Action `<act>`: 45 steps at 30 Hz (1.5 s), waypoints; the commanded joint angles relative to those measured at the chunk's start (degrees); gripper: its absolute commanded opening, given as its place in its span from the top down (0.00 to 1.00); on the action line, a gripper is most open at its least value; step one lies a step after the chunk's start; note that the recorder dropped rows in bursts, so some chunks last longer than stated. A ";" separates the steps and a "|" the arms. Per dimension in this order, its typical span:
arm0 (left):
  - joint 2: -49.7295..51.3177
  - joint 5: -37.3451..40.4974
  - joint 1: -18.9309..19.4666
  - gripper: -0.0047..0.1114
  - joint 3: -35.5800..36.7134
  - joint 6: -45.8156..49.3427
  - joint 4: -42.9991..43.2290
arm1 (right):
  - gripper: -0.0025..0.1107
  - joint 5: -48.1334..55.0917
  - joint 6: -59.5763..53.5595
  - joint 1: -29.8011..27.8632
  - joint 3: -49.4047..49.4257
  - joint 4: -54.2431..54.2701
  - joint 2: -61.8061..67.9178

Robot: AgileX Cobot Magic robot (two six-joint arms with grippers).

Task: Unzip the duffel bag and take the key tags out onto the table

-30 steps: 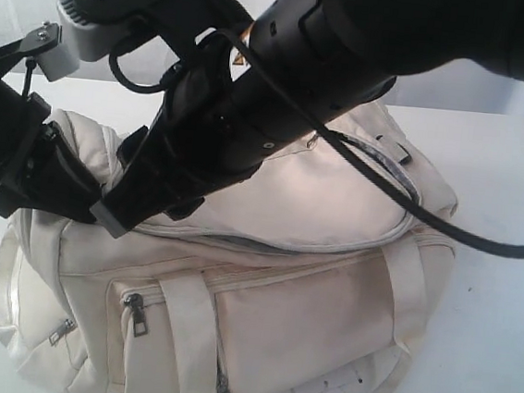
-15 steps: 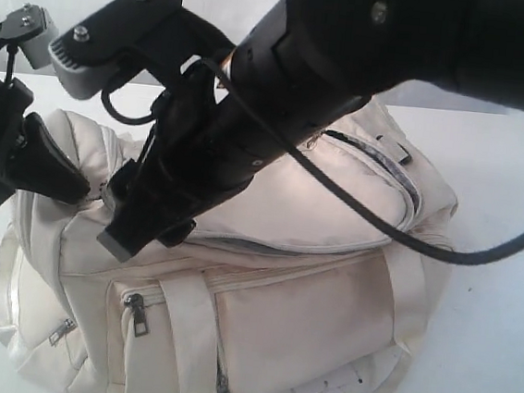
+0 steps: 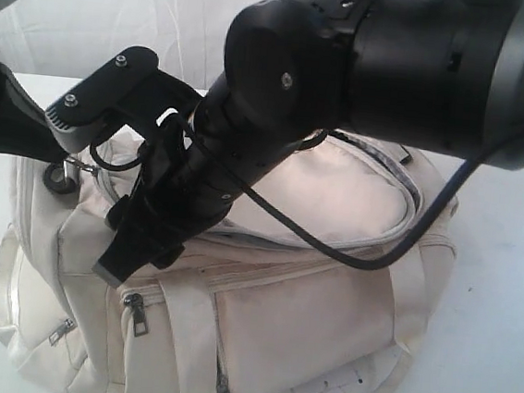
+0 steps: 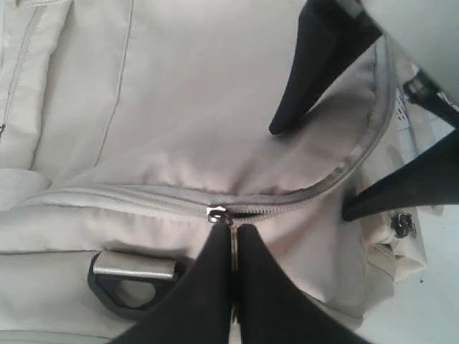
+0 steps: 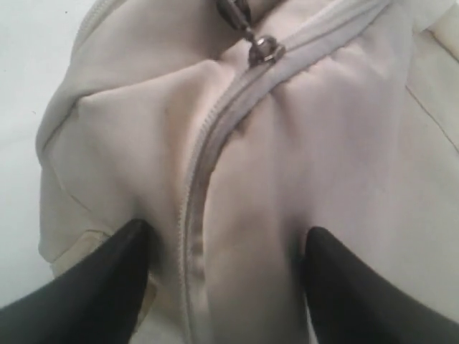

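Cream-white fabric duffel bag (image 3: 306,321) sits mid-frame on the white bench (image 3: 502,303): soft, limp, needs bracing. Left fingers (image 4: 208,287) pinch the grey metal zipper pull (image 4: 232,247); right fingers (image 5: 93,287) spread wide, pressing fabric. Key tags unseen.

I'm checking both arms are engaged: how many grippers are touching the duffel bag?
2. The left gripper is shut on the zipper pull of the duffel bag; the right gripper is open, pressed into the fabric astride the zipper.
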 commanded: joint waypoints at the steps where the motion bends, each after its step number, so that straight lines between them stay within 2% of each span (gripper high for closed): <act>1: -1.69 -0.22 -0.27 0.96 0.44 -0.51 -1.25 | 0.62 -1.35 -0.21 -0.27 0.14 -0.42 0.00; 7: -1.35 -5.08 -0.27 0.96 0.44 -0.51 -1.25 | 0.92 0.32 -0.06 -0.27 0.14 -0.42 0.00; 9: -0.67 -7.57 -0.27 0.96 0.44 -0.51 -0.82 | 0.98 1.00 -0.06 -0.27 0.14 -0.42 0.00; 20: 6.93 -27.75 -0.17 0.96 0.54 -0.29 0.06 | 0.98 3.51 0.06 -0.27 0.14 -0.42 0.00; 30: 13.34 -49.91 -0.17 0.96 0.54 -0.48 0.06 | 0.98 4.62 1.92 -0.27 0.14 -0.42 0.00; 35: 16.46 -55.82 -0.17 0.96 0.54 -0.48 0.06 | 0.98 4.88 2.02 -0.27 0.14 -0.42 0.00; 39: 17.70 -56.17 -0.17 0.96 0.54 -1.35 0.06 | 0.98 4.38 4.85 -0.27 0.14 -0.42 0.00; 40: 17.70 -55.99 -0.17 0.94 0.54 -1.87 0.06 | 0.97 4.39 5.20 -0.27 0.14 -0.30 0.00; 42: 17.57 -54.65 -0.17 0.84 0.41 -2.28 0.06 | 0.92 4.39 5.20 -0.27 0.14 -0.30 0.00; 45: 16.71 -52.59 -0.17 0.62 0.41 -2.28 0.06 | 0.70 4.39 5.05 -0.27 -0.19 -0.30 -0.11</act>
